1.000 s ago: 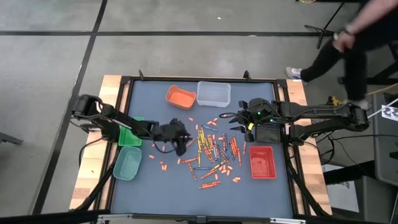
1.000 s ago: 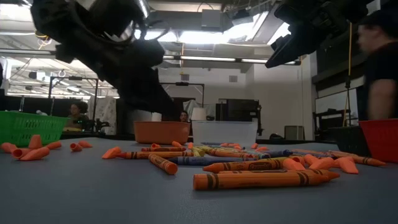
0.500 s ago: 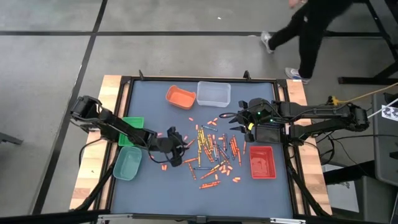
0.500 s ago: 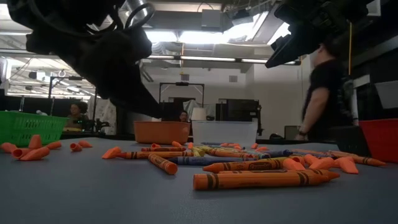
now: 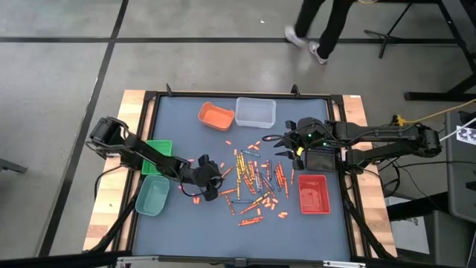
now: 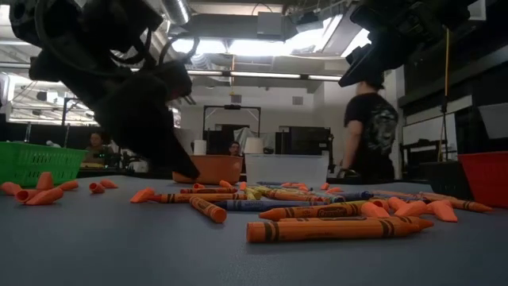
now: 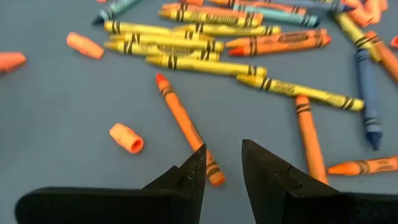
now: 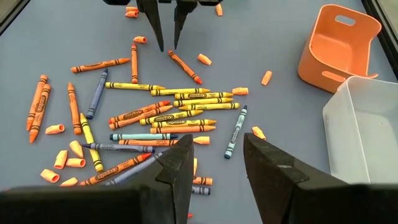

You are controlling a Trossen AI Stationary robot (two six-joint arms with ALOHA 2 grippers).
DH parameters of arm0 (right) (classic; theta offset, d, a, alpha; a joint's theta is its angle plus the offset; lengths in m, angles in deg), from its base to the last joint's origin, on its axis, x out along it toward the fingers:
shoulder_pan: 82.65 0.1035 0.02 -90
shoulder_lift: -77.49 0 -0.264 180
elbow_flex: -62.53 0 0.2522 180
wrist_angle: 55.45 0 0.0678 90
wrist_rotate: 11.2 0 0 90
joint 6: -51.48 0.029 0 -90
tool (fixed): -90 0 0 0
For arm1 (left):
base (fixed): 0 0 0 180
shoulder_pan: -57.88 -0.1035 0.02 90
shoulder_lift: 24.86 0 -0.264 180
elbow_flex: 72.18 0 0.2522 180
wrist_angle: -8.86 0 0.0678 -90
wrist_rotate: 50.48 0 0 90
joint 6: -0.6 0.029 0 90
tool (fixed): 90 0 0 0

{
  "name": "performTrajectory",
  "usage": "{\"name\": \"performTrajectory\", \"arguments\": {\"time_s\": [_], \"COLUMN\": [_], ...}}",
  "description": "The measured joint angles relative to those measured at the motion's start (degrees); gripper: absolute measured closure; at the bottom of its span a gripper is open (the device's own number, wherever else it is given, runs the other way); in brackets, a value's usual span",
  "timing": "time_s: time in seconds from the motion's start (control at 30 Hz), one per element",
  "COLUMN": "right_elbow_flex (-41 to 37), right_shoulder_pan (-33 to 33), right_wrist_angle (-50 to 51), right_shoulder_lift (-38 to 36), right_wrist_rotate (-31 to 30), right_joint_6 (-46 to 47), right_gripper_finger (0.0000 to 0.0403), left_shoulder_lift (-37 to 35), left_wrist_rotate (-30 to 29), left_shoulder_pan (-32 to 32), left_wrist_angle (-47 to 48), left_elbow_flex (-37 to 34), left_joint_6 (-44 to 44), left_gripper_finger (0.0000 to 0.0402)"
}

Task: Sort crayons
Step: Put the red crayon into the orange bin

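Hovering low over the table, the left gripper (image 7: 222, 163) has its two dark fingers a narrow gap apart, holding nothing, with one end of an orange crayon (image 7: 188, 129) lying right between the tips. Seen from the right wrist, those same fingers point down at that crayon on the edge of the crayon pile (image 8: 155, 118) that lies farthest from the right arm. From overhead the left gripper (image 5: 210, 184) sits at the pile's left edge, its arm stretching back past the green basket (image 5: 157, 149).

On the other side of the pile, the right gripper (image 8: 214, 165) waits above the table, fingers well apart and empty; overhead it shows at the pile's upper right (image 5: 285, 141).

The wrist views make the crayon colours plain: yellow, orange, blue and teal sticks in a loose heap, with short orange stubs scattered around. The level view shows the heap as a low ridge on the blue table (image 6: 119, 246).

Around the pile stand the containers: an orange bin (image 5: 216, 116), a clear tray (image 5: 255, 112), a red tray (image 5: 313, 193) and a teal tray (image 5: 152, 196). I see nothing inside any of them. A person (image 6: 367, 135) walks past beyond the table.
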Motion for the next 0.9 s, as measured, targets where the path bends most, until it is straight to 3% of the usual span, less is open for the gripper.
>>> {"name": "performTrajectory", "arguments": {"time_s": [0.9], "right_elbow_flex": [0.0], "right_shoulder_pan": [0.0], "right_wrist_angle": [0.0], "right_shoulder_lift": [0.0], "right_wrist_rotate": [-0.02], "right_joint_6": [0.0], "right_gripper_finger": [0.0265], "left_shoulder_lift": [1.4], "left_wrist_rotate": [-1.29], "left_shoulder_pan": [-0.02], "left_wrist_angle": [1.03], "left_elbow_flex": [0.0], "left_joint_6": [-2.66], "left_gripper_finger": [0.0314]}}
